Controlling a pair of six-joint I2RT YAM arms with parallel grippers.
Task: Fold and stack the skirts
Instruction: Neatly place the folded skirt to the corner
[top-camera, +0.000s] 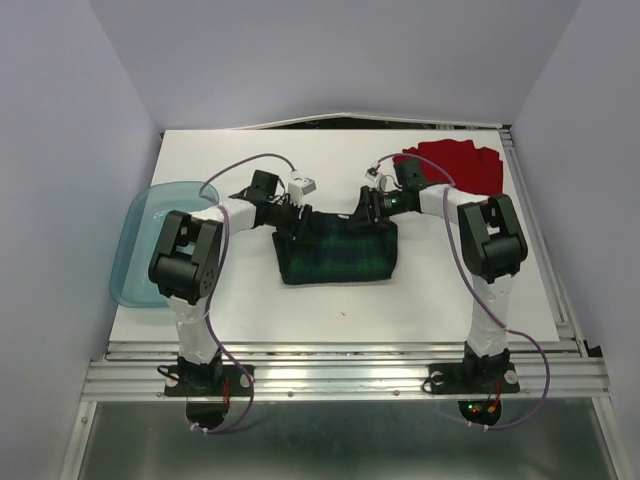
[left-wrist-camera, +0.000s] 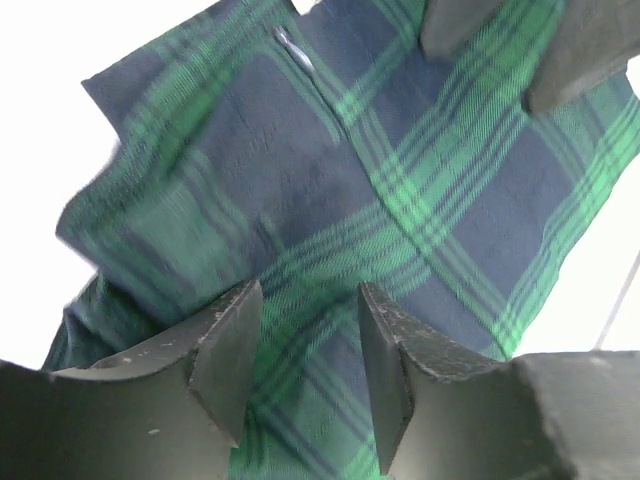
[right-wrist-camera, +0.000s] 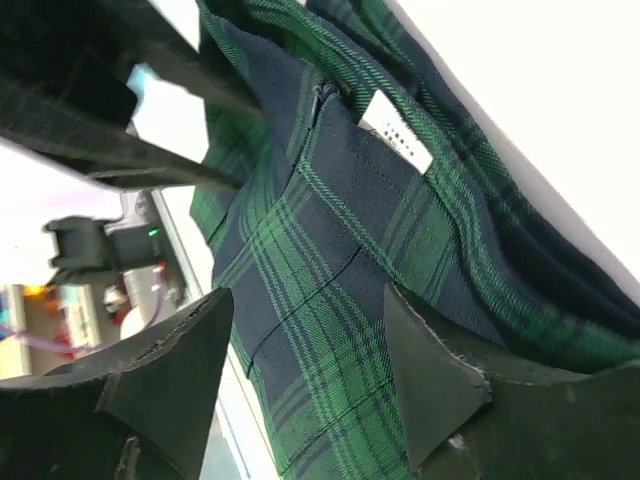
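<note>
The green-and-navy plaid skirt (top-camera: 338, 255) lies in the middle of the table. My left gripper (top-camera: 295, 222) is over its back left corner and my right gripper (top-camera: 372, 215) over its back right corner. In the left wrist view the left gripper (left-wrist-camera: 308, 350) is open, jaws apart with plaid cloth (left-wrist-camera: 400, 190) close beneath. In the right wrist view the right gripper (right-wrist-camera: 310, 370) is open wide over the plaid skirt (right-wrist-camera: 330, 250), whose white label (right-wrist-camera: 397, 133) shows. The red skirt (top-camera: 455, 165) lies bunched at the back right.
A translucent teal tub (top-camera: 140, 240) sits at the table's left edge beside the left arm. The white table (top-camera: 400, 310) ends in metal rails at the front and right. Grey walls close in on the left, back and right.
</note>
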